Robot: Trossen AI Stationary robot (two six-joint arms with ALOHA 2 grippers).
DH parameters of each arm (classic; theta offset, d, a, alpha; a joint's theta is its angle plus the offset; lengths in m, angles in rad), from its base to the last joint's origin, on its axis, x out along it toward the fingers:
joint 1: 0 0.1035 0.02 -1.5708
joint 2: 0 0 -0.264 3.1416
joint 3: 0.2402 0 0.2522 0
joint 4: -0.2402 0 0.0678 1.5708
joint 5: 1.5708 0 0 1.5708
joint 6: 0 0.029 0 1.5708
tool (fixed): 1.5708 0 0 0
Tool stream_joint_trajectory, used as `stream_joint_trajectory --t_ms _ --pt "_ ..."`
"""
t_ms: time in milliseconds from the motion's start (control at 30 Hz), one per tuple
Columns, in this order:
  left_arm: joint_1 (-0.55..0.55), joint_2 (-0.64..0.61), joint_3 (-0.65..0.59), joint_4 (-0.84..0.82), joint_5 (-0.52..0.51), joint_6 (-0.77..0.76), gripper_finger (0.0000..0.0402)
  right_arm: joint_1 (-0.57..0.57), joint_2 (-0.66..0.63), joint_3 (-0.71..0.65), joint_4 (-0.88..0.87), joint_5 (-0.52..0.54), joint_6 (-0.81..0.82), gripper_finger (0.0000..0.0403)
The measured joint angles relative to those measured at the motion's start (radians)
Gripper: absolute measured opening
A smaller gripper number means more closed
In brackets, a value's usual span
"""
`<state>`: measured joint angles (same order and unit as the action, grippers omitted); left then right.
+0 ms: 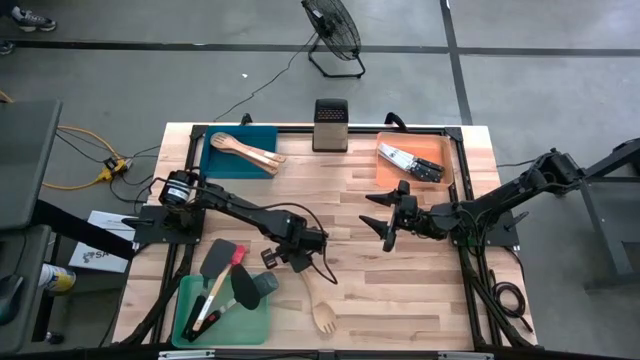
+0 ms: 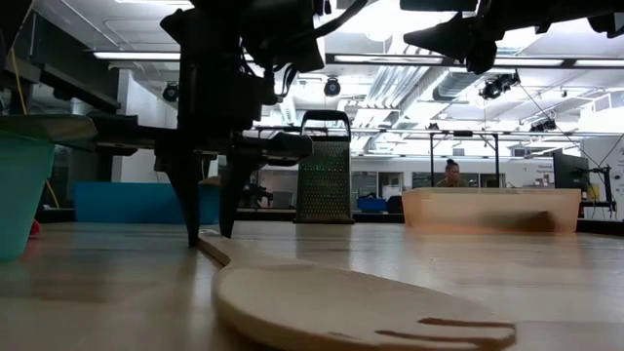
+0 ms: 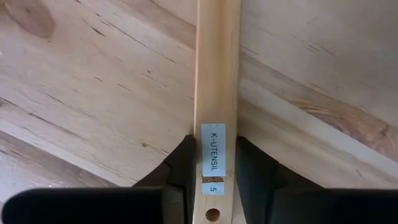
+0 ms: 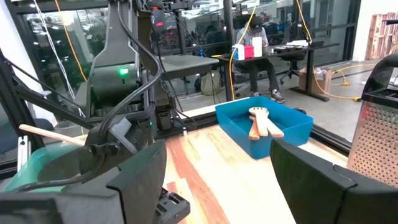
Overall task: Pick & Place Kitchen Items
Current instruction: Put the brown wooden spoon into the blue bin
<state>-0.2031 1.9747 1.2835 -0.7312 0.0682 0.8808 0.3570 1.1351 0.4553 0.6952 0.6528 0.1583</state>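
One pale wooden fork [image 1: 318, 308] lies flat on the bench [image 1: 400, 290] near its front edge, tines toward the front and handle running back toward the left gripper [image 1: 300, 262]. In the left wrist view the dark fingers [image 3: 180, 165] stand on either side of the handle's labelled end, pressed close to it, with the fork resting on the wood. Just to the left, the green tray [image 1: 190, 325] holds a red-headed spatula [image 1: 222, 285], a black spatula [image 1: 214, 262] and a grey spatula [image 1: 252, 288]. Farther back and to the right, the right gripper [image 1: 388, 225] hangs above the bench with its fingers spread wide and nothing between them. Behind it the orange tray [image 1: 385, 172] holds black-handled steel knives [image 1: 412, 161]. At the far edge stand the upright metal box grater [image 1: 329, 124] and the blue tray [image 1: 215, 162] with pale wooden spoons [image 1: 248, 151].
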Motion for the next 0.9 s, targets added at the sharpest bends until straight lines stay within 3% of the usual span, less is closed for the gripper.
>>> stream_joint_trajectory --t_ms 200,300,567,900 --pt "-0.001 -0.045 0.005 -0.009 -0.017 -0.053 0.0077 0.018 0.0 0.0 0.0 0.002 0.003 0.0279" --pt "0.0 -0.075 0.009 -0.039 -0.074 -0.056 0.0077 0.028 0.0 0.0 -0.003 0.003 -0.002 0.0279" --pt "0.0 -0.154 0.062 -0.182 -0.253 -0.08 0.0077 0.03 0.0 0.0 -0.004 0.003 0.001 0.0279" --pt "0.0 -0.197 0.221 -0.334 -0.54 -0.135 0.0077 0.042 0.016 0.0 -0.003 -0.032 0.017 0.0279"
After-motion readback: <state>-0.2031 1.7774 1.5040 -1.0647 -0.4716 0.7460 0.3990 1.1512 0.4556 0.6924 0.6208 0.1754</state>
